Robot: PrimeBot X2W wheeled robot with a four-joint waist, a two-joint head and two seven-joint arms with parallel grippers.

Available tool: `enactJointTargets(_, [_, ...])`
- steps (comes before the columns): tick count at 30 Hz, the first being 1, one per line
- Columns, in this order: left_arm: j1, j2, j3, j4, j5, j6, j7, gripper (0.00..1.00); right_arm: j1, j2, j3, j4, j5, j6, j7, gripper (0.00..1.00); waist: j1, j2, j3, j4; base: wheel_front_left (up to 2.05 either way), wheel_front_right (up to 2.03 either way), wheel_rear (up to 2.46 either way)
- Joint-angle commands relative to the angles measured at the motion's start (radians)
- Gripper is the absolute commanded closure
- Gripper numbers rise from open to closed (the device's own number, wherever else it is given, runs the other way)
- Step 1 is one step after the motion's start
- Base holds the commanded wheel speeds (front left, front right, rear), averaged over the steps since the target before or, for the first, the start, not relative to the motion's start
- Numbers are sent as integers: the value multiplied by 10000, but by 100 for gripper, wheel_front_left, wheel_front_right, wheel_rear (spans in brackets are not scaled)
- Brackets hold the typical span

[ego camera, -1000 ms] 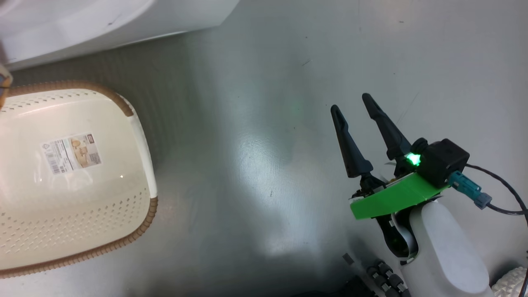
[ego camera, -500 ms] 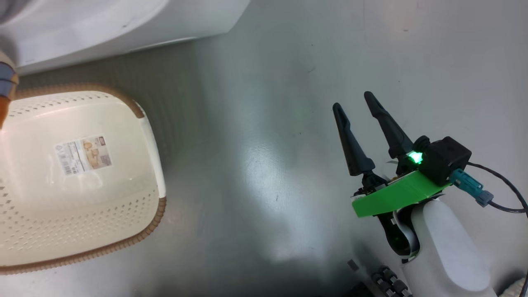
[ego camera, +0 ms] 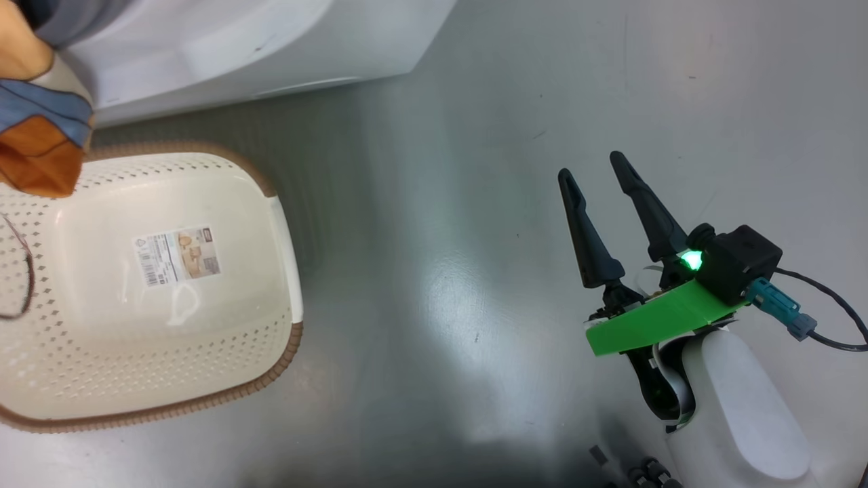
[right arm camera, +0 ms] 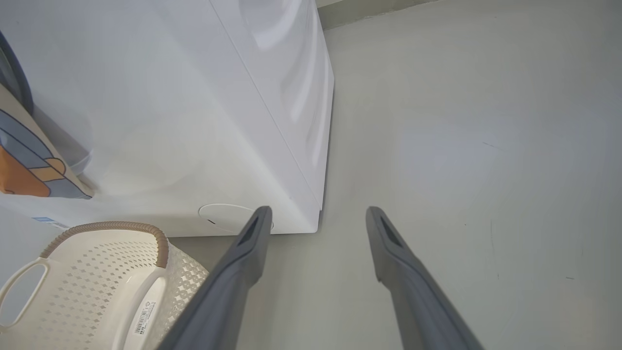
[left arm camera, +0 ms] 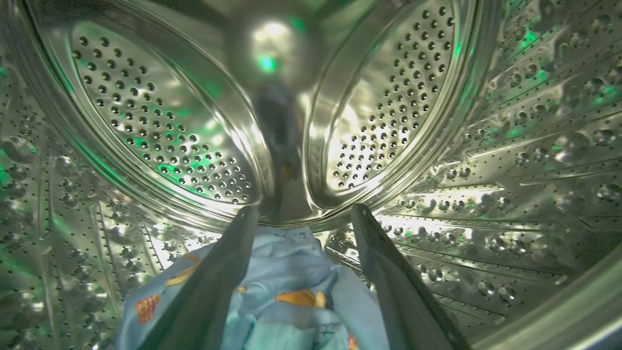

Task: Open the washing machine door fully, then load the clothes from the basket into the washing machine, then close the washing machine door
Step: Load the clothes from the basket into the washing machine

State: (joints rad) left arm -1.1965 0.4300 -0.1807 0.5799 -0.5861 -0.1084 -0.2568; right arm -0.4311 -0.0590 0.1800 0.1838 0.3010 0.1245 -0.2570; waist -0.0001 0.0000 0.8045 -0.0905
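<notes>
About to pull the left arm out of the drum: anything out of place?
Yes: a cream, blue and orange part of the clothes hangs down the washing machine front, above the basket, outside the drum. It may get trapped on closing.

A smooth, glossy grey floor [ego camera: 434, 169] is seen, across which pale patches of light are reflected and a few small dark marks are scattered. The washing machine [ego camera: 237, 47] is stood directly on it, and a shadow is cast on the floor along the white base; a round flap [right arm camera: 223, 218] is set low on the front. The basket [ego camera: 135, 352] is placed upright on the floor just beside the machine's front, and a paper label [ego camera: 178, 255] is shown on its bottom.
</notes>
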Motion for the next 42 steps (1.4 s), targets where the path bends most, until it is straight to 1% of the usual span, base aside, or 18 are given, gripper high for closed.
enactJointTargets(1, [283, 475, 247, -329, 149, 84, -48, 0, 383, 88, 180, -154, -51, 62, -48, 0, 1, 0, -52, 56, 0, 0, 0])
enactJointTargets(7, [1195, 14, 644, -1133, 525, 132, -49, 0, 464, 88, 75, -130, -131, 62, -48, 0, 1, 0, -187, 184, 0, 0, 0])
enactJointTargets(12, [1998, -228, 1018, -1881, 968, 213, -49, 0, 496, 88, 68, -141, -169, 62, -48, 0, 1, 0, -289, 256, 0, 0, 0])
enactJointTargets(21, [3530, -901, 1965, -3370, 1506, 279, -49, 0, 606, 88, -4, -93, -237, 62, -48, 0, 1, 0, -499, 377, 0, 0, 0])
enactJointTargets(25, [4275, -1201, 2408, -4005, 1732, 248, -49, 0, 633, 88, -26, -98, -273, 62, -48, 0, 1, 0, -567, 409, 0, 0, 0])
enactJointTargets(32, [5545, -1792, 2914, -5069, 2202, 104, -49, 0, 668, 88, -24, -100, -286, 62, -48, 0, 1, 0, -624, 500, 0, 0, 0])
enactJointTargets(37, [6178, -2078, 3306, -5242, 2323, -51, -49, 0, 650, 88, -18, -64, -316, 62, -48, 0, 1, 0, -639, 539, 0, 0, 0])
enactJointTargets(42, [6805, -2357, 3653, -5433, 2552, -113, -49, 0, 653, 88, 7, -35, -321, 62, -48, 0, 1, 0, -680, 536, 0, 0, 0])
